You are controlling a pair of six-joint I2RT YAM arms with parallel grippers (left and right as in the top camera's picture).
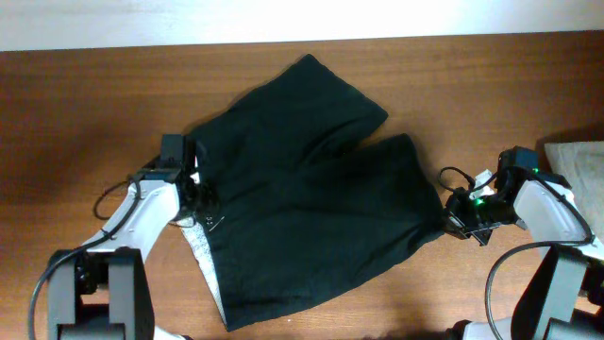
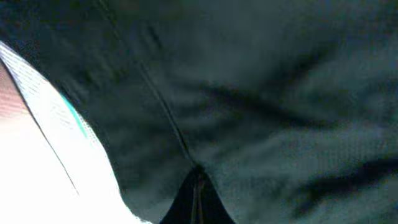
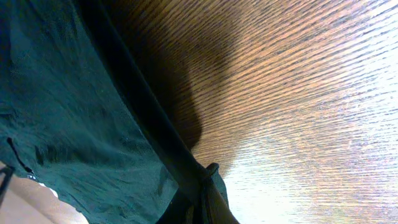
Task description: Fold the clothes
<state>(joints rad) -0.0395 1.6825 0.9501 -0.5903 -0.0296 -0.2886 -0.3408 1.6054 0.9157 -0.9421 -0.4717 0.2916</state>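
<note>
- Pinching the clothes (image 1: 311, 189) from two sides: my left gripper (image 1: 202, 210) is closed tight on the garment's left edge. In the left wrist view the black fabric is drawn into a crease that runs down between the fingers.
- My right gripper (image 1: 453, 221) is closed on the garment's right edge. In the right wrist view the dark hem runs straight into the fingers and is raised off the table (image 1: 85, 113), casting a shadow on the wood.
- Just below my left gripper, a light grey lining strip (image 1: 200, 253) shows along the garment's lower-left edge.
- The garment is black and shorts-like, and lies spread across the middle of the table between my two arms. One leg reaches toward the far edge and the other toward my right gripper, with a dark fold line between them.
- Well to the right of the garment, past my right arm, a smaller light grey cloth (image 1: 578, 159) lies at the table's edge, apart from the black fabric.
</note>
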